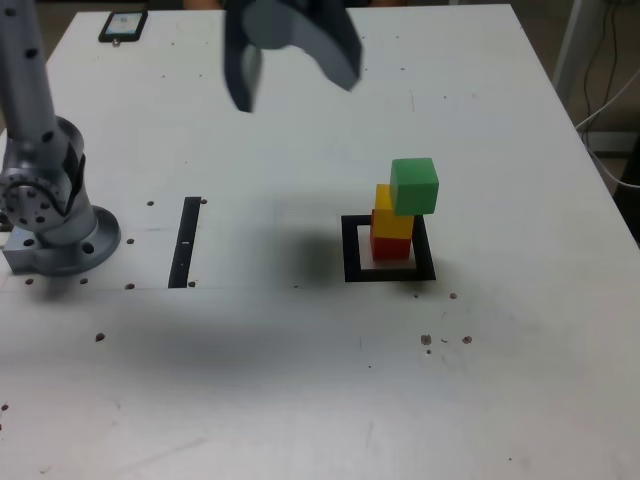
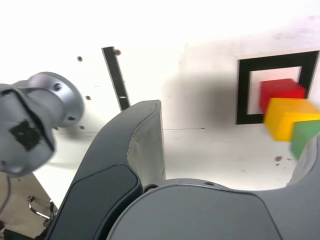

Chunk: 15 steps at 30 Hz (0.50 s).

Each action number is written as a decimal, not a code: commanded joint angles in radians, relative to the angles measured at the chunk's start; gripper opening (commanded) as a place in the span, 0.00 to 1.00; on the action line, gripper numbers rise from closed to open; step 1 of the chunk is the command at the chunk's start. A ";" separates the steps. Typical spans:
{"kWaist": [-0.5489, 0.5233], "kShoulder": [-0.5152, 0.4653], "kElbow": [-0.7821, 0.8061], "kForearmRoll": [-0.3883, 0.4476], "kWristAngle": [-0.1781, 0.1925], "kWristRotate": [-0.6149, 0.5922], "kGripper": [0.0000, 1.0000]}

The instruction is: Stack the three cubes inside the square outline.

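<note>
The white worktop takes up nearly the whole exterior view, dotted with small dark screw holes and faint scuffs. A thin black straight strip lies flat on it toward the exterior view's left, with a small pale mark about halfway along; the wrist view shows the same strip with a hole at its far end. At the far corner on the exterior view's left sits a dark phone, screen up. Off the worktop's edge on the exterior view's right, pale cables hang over a darker floor
</note>
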 commanded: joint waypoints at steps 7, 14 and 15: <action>0.025 -0.107 0.179 -0.064 -0.003 0.030 0.99; 0.033 -0.153 0.405 -0.191 -0.004 0.002 0.99; 0.032 -0.158 0.432 -0.216 -0.009 0.002 0.99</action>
